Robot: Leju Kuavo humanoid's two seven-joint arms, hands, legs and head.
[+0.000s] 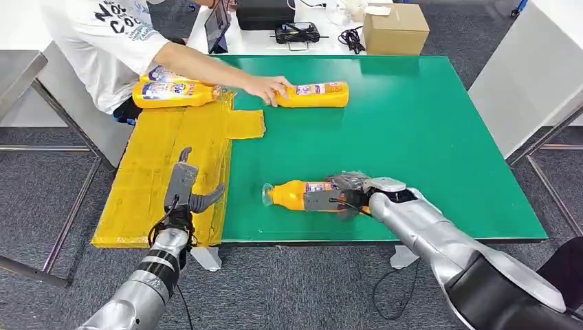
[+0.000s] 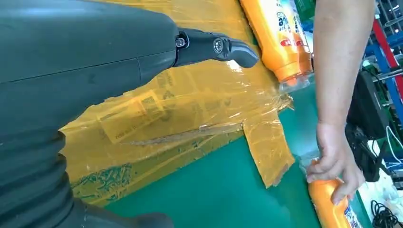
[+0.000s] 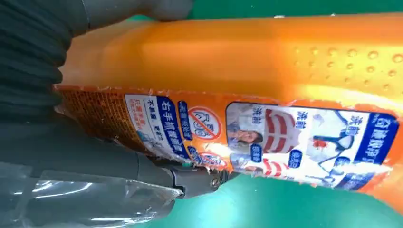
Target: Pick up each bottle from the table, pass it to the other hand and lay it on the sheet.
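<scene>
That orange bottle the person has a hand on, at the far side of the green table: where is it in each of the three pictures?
Head view: the person's bottle lies on its side at the far middle of the green mat, a person's hand on its neck.
Left wrist view: it sits in the bottom right corner, under that hand.
Right wrist view: not in it.
Shared landmark: the yellow sheet.

In our right hand [image 1: 344, 194] we see an orange bottle [image 1: 295, 195] with a blue, white and red label. Beyond it lies green table [image 1: 426, 137]. Under our grey-and-black left hand [image 1: 184, 189] is a yellow sheet [image 1: 158, 172] with faint dark print.
</scene>
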